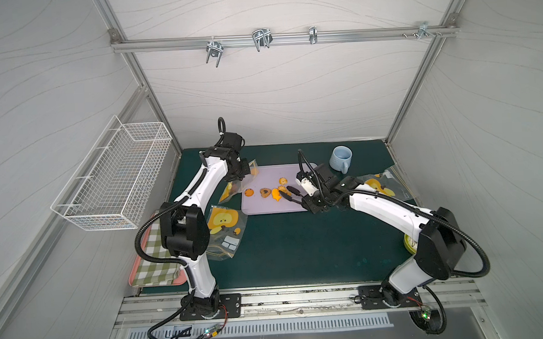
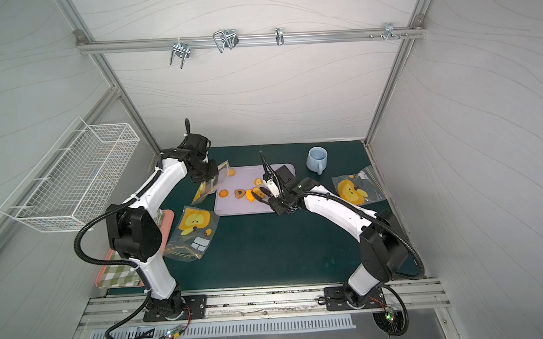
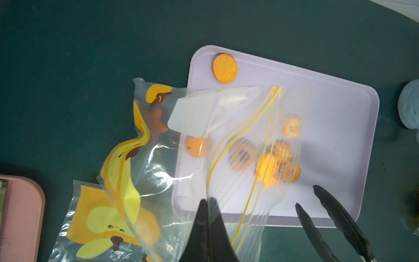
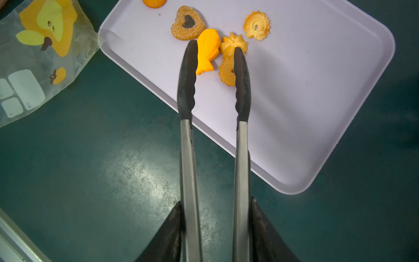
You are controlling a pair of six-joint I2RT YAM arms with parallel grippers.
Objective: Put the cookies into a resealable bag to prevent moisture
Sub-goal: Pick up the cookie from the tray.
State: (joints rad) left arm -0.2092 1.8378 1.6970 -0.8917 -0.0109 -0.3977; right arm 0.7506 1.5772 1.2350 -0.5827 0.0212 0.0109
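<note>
Several cookies lie on the lilac tray [image 1: 265,208]: an orange fish [image 4: 207,51], a sugared heart [image 4: 188,23], flower rounds [image 4: 257,25] and a plain round [image 3: 225,67]. My left gripper [image 3: 208,200] is shut on the rim of the clear resealable bag [image 3: 238,127] and holds it up over the tray's left end. A dark brown star [image 3: 156,120] shows inside the bag. My right gripper [image 4: 216,200] is shut on the handles of black-tipped tongs [image 4: 188,90]. The tong tips stand apart, straddling the fish and a flower cookie.
A blue mug [image 1: 341,159] stands by the tray's back right corner. Spare printed bags lie at front left [image 1: 224,230] and at right [image 1: 381,186]. A pink tray with a checked cloth [image 1: 154,263] sits at the left edge, below a wire basket [image 1: 116,174] on the wall.
</note>
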